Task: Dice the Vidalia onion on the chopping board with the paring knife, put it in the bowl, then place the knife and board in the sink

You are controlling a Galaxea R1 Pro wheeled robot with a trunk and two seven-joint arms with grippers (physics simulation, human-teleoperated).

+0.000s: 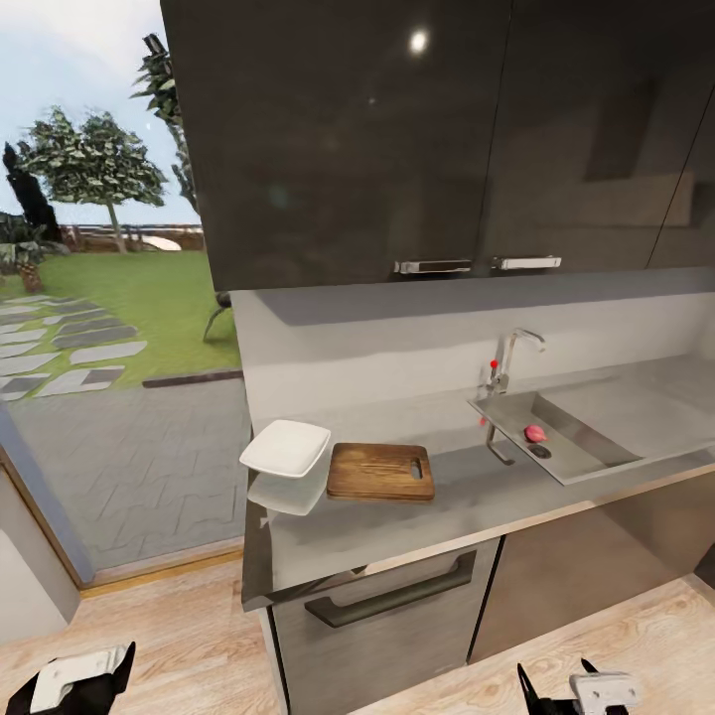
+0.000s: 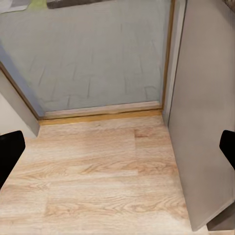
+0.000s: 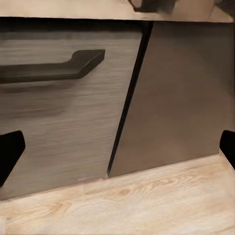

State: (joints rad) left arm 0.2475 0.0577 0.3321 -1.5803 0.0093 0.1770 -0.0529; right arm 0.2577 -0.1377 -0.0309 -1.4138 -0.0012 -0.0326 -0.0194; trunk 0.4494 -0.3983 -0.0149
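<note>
Both grippers, the left gripper (image 2: 117, 144) and the right gripper (image 3: 117, 147), hang open and empty low over the floor, while the Vidalia onion (image 1: 535, 433) lies in the sink (image 1: 596, 447), right of the chopping board (image 1: 381, 471) and bowl (image 1: 286, 447).

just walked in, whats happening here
Nothing is being handled yet. The two-armed robot faces the grey countertop, with its left end effector and right end effector low over the wooden floor, both empty and open. The small pinkish-red onion sits in the stainless-steel sink near the drain. The dark brown wooden chopping board lies on the countertop, with the white squarish bowl beside it at the counter's end. I can't make out the knife.
</note>
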